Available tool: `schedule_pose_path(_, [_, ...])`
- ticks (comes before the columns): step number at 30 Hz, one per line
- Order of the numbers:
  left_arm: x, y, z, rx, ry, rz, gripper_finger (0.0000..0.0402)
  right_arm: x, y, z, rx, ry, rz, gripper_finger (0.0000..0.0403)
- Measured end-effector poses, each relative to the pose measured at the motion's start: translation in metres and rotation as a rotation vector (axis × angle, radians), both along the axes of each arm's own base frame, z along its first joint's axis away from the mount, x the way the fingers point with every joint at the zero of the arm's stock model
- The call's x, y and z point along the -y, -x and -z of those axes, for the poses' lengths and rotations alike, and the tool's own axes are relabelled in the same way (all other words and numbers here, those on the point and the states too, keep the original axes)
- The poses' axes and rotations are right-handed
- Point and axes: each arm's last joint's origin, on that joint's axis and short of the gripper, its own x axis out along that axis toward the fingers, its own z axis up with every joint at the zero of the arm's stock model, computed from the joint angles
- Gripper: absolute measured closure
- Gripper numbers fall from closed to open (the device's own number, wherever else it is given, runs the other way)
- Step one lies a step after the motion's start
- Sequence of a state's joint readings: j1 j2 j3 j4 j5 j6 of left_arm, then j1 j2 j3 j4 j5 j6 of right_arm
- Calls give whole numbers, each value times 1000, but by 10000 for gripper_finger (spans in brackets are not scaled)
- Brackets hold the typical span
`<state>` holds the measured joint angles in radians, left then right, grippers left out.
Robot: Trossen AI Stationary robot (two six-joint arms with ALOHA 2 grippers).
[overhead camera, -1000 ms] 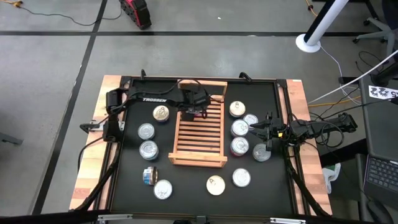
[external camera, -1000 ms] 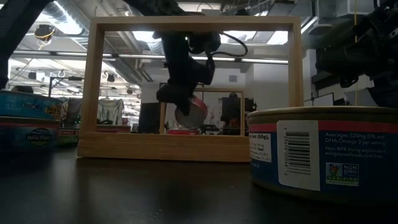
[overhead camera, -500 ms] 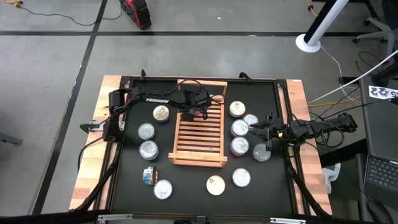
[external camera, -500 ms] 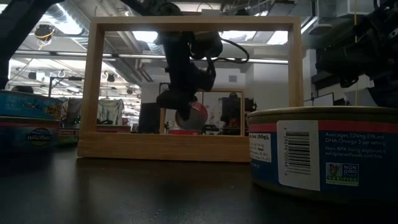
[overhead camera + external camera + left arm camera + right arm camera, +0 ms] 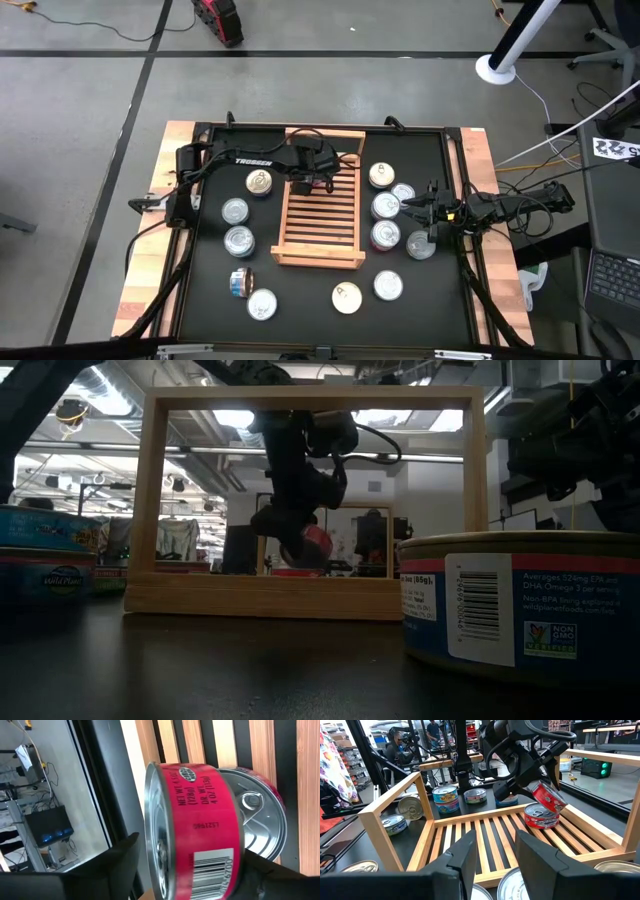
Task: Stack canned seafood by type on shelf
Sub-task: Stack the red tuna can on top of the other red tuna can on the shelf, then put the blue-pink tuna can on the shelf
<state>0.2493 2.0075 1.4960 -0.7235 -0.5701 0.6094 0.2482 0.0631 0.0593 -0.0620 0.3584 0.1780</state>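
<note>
Setting: black tabletop (image 5: 210, 300) with wooden edge planks, workshop floor around it, a slatted wooden shelf (image 5: 320, 225) in the middle.
Left gripper (image 5: 313, 180): over the far end of the shelf, fingers still clamped on a red tin (image 5: 547, 796); in the left wrist view the tin stands on edge, tilted, between the two dark fingers.
Red tin below: a second red tin (image 5: 541, 816) lies flat on the slats, lid up; the tilted one leans against its top.
What changed: little; the grip still holds the tin against its match. Judgement: it is not yet flat, and may roll or slide off instead of stacking.
Right gripper (image 5: 413, 207): waiting at the right side among loose tins, fingers partly apart, holding nothing.
Loose tins: about a dozen round ones (image 5: 235, 241) on the table either side of the shelf, unsorted.
Task stage: early; only the red pair is on the shelf.
</note>
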Motion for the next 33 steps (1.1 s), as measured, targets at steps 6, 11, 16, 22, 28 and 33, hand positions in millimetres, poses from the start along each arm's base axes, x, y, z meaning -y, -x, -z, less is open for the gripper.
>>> schedule_pose_path(6, [6, 0, 0, -9, 3, 2, 134, 0, 0, 0, 0, 0, 0, 267])
schedule_pose_path(11, [17, 9, 4, -160, 29, 61, 136, 0, 0, 0, 0, 0, 0, 267])
schedule_pose_path(16, [22, 12, 4, -178, 41, 34, 136, 0, 0, 0, -1, 0, 0, 267])
schedule_pose_path(22, [25, 12, 3, -168, 44, 19, 136, 0, 0, 0, 0, 0, 0, 267])
schedule_pose_path(28, [32, 12, -12, -152, 59, -60, 137, 0, 0, 0, 0, 0, 0, 267])
schedule_pose_path(33, [33, 15, -32, -137, 73, -174, 137, 0, 0, 0, -1, 0, 0, 267])
